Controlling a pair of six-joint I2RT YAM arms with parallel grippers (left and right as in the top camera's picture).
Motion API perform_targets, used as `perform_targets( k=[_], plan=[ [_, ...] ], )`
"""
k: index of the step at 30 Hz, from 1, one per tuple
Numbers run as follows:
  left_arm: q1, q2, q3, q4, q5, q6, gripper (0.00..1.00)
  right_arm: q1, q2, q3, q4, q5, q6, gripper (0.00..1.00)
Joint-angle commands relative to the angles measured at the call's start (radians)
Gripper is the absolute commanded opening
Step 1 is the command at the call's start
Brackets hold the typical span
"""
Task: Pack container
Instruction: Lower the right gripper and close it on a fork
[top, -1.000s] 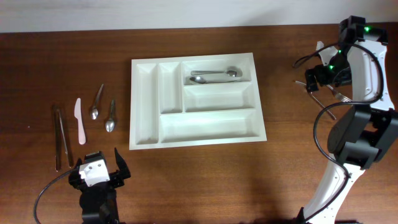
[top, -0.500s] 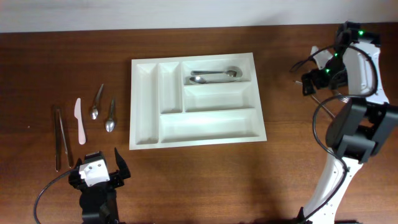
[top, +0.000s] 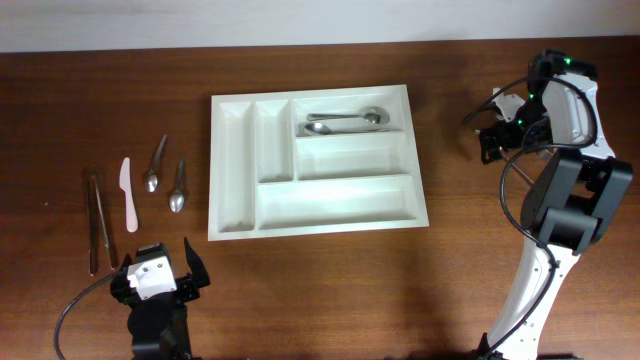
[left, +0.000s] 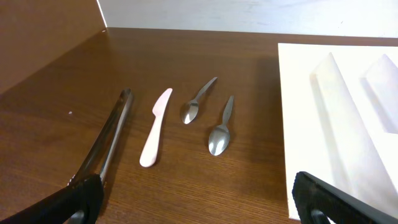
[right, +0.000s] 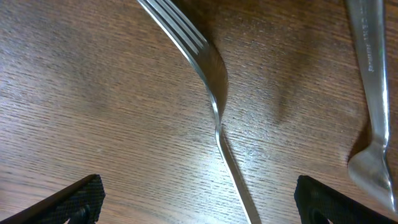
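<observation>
The container (top: 335, 203) is a large white cutlery tray in the middle of the table; its left edge shows in the left wrist view (left: 305, 124). Two metal spoons (top: 345, 121) lie in its top right compartment. My right gripper (top: 497, 140) is open, low over the table right of the tray. In the right wrist view a metal fork (right: 211, 81) lies between its open fingers (right: 199, 199), with a second metal utensil (right: 372, 93) beside it. My left gripper (top: 160, 275) is open and empty at the front left (left: 199, 199).
Left of the tray lie two metal spoons (top: 158, 163) (top: 179, 188), a white plastic knife (top: 128, 195) and two long dark metal utensils (top: 97, 220). They show in the left wrist view: spoons (left: 198, 101) (left: 221, 127), knife (left: 155, 127), dark utensils (left: 112, 137).
My right arm has swung and its gripper has shifted a little to the left, over the forks. The left arm and the cutlery have not moved.
</observation>
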Motion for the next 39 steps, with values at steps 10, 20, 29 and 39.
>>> perform_targets(
  k=[10,20,29,39],
  plan=[
    [0.003,0.000,-0.001,-0.006,-0.014,-0.010,0.99,-0.010,0.021,-0.042,0.018,-0.005,-0.094,0.99],
    [0.003,0.000,-0.001,-0.006,-0.014,-0.010,0.99,-0.011,0.021,-0.137,0.049,0.070,-0.113,0.99],
    [0.003,0.000,-0.001,-0.006,-0.014,-0.010,0.99,-0.011,0.021,-0.138,0.063,0.070,-0.169,0.99],
    [0.003,0.000,-0.001,-0.006,-0.014,-0.010,0.99,-0.007,0.021,-0.144,0.098,0.070,-0.168,1.00]
  ],
)
